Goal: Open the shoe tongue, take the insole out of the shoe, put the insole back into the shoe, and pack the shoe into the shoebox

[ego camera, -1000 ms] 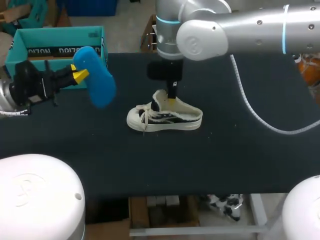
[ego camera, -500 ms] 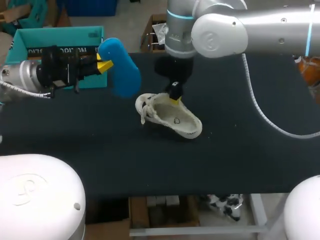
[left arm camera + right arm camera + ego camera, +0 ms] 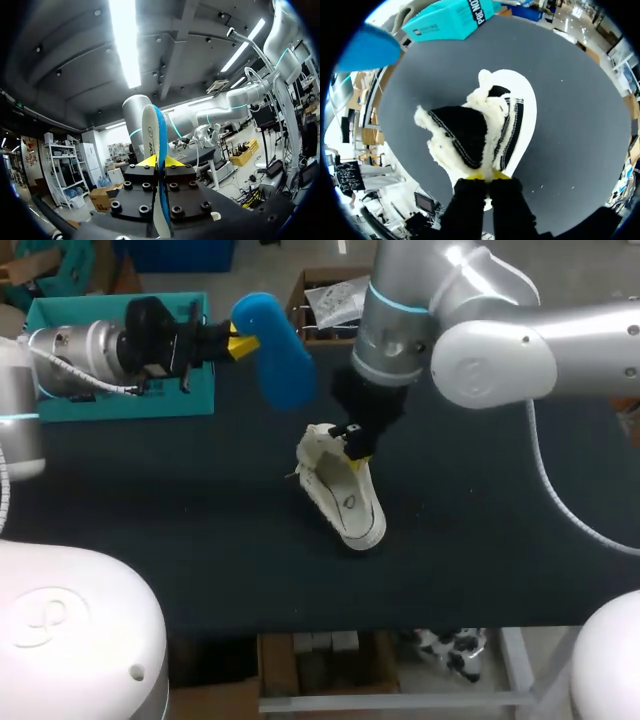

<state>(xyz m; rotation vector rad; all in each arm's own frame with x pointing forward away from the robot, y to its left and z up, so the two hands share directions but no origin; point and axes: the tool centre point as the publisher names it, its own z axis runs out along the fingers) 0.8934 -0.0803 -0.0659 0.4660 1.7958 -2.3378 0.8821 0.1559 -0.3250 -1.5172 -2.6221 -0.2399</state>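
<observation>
Left tool [image 3: 237, 342] pinching blue insole [image 3: 278, 358], upper middle of frame; right tool [image 3: 354, 447] pinching shoe [image 3: 346, 502], centre, on worktop [image 3: 150, 500].

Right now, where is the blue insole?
In the head view the blue insole is held up in my left hand, left of centre, between the teal shoebox and the shoe, which lies lower right of it.

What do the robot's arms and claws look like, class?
The right arm is glossy silver with rounded joints, light-blue rings and a white cable. The left arm is silver with a coiled white cable. The left claw and right claw are black with yellow tips.
</observation>
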